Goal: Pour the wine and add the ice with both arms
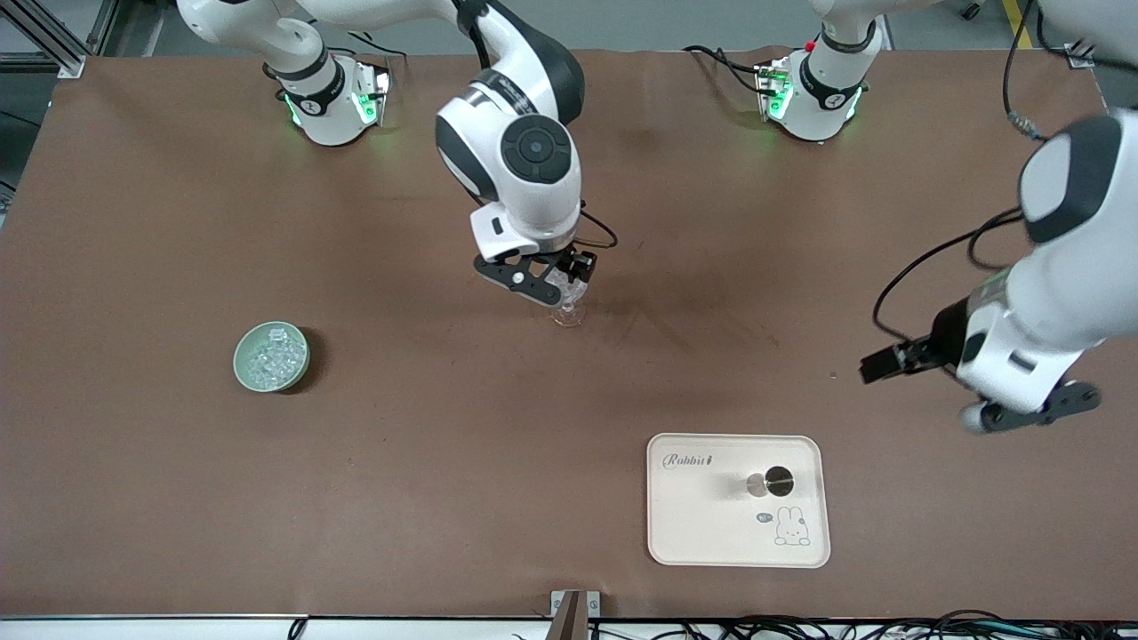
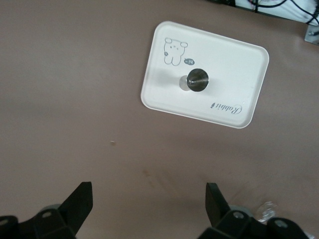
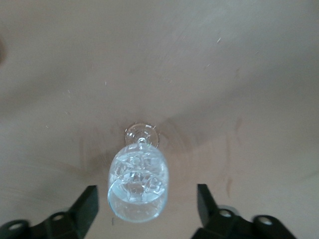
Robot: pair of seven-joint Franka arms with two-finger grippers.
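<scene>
A clear stemmed glass (image 1: 569, 308) stands upright in the middle of the table with several ice cubes (image 3: 137, 177) inside it. My right gripper (image 1: 560, 280) hovers over the glass, open, with its fingers (image 3: 87, 201) on either side of the bowl and not touching it (image 3: 147, 199). A heap of ice (image 1: 269, 356) fills a green bowl (image 1: 244, 378) toward the right arm's end of the table. My left gripper (image 1: 1027, 409) is open and empty over bare table at the left arm's end (image 2: 148, 196).
A cream tray (image 1: 702, 524) with a rabbit print lies near the front camera, also in the left wrist view (image 2: 224, 55). A small dark-topped cylinder (image 1: 778, 481) stands on it (image 2: 197, 79). Cables run along the table's near edge.
</scene>
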